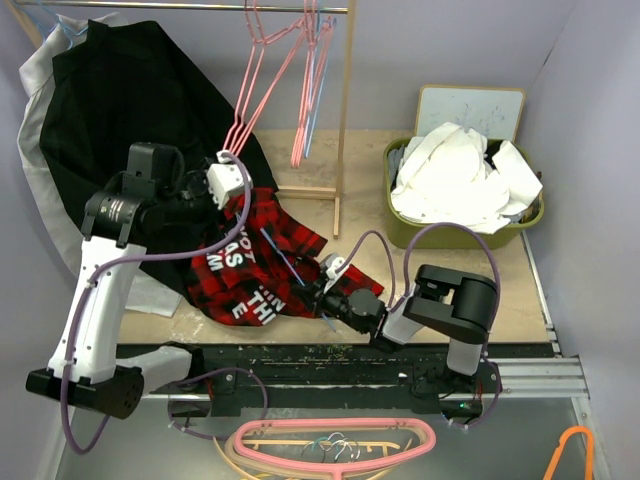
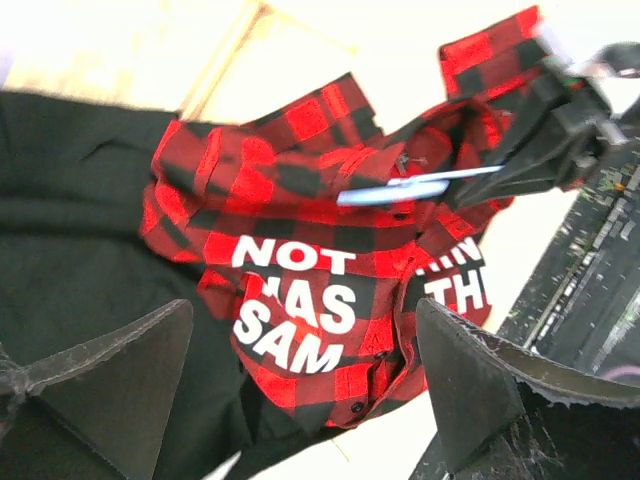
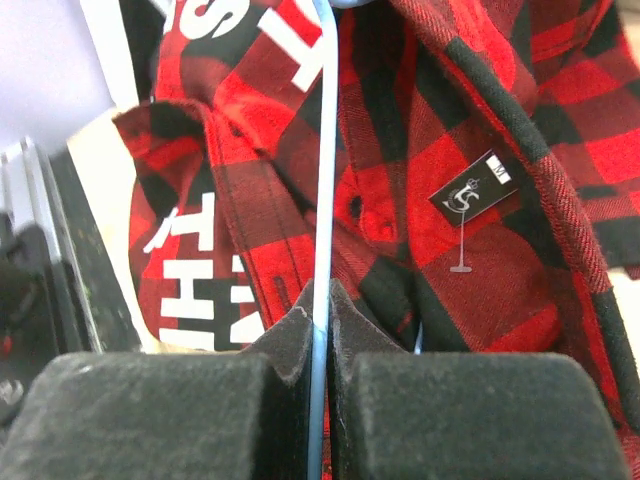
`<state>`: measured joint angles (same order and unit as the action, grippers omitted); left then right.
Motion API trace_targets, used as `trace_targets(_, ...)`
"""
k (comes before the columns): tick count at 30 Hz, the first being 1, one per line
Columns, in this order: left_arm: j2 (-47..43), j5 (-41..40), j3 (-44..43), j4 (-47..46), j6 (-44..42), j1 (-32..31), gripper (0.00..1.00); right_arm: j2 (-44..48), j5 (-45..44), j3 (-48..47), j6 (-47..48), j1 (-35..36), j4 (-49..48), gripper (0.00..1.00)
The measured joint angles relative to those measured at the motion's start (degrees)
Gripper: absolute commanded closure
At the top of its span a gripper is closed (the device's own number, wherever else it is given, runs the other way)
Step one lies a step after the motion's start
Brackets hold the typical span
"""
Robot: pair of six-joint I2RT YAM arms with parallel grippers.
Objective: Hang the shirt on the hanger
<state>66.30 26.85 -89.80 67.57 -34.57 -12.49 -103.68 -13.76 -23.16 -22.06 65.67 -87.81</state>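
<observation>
The red-and-black plaid shirt (image 1: 250, 270) lies crumpled on the table, white letters up. It shows in the middle of the left wrist view (image 2: 290, 200) and fills the right wrist view (image 3: 450, 120). The thin light-blue hanger (image 1: 285, 258) lies across the shirt; one bar shows in the left wrist view (image 2: 400, 188). My right gripper (image 1: 330, 292) is low at the shirt's near right edge. It is shut on a hanger bar (image 3: 322, 150), pinched between the fingertips of the gripper (image 3: 320, 295). My left gripper (image 1: 235, 203) hovers above the shirt's far left part, jaws wide open and empty (image 2: 305, 310).
A big black shirt (image 1: 120, 110) hangs at the back left, partly under the plaid shirt. Pink hangers (image 1: 265, 80) hang on a wooden rack (image 1: 343, 130). A green bin (image 1: 400, 235) with white cloths stands at the right. More pink hangers (image 1: 330, 445) lie below the table's near edge.
</observation>
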Motion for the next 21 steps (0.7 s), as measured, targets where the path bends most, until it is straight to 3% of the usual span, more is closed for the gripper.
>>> trace_targets(4, 2.89, 7.56, -1.9, 4.63, -7.87, 0.0, 0.09, -2.12, 5.31, 0.92, 3.56, -0.5, 0.0, 1.0)
trace_targets(8, 4.57, 12.37, -1.95, 10.8, -18.58, 0.0, 0.34, -2.05, 8.92, 0.92, 6.27, -0.98, -1.03, 1.0)
trace_targets(10, 5.16, 13.99, -1.86, 13.81, -25.55, 0.13, 0.38, -2.01, 9.55, 0.92, 6.88, -1.29, -1.29, 1.0)
trace_targets(13, 6.05, 16.02, -1.05, 16.63, -36.39, 2.36, 0.4, -1.36, 10.51, 1.27, 7.48, -2.19, -1.29, 1.0)
trace_targets(17, 9.01, 20.76, -0.33, 18.88, -49.37, 10.97, 0.39, 1.46, 11.76, 3.21, 7.74, -3.48, -1.4, 1.0)
trace_targets(21, 14.23, 23.74, -0.31, 19.47, -57.42, 13.49, 0.34, 3.98, 12.66, 4.72, 7.76, -4.31, -1.44, 1.0)
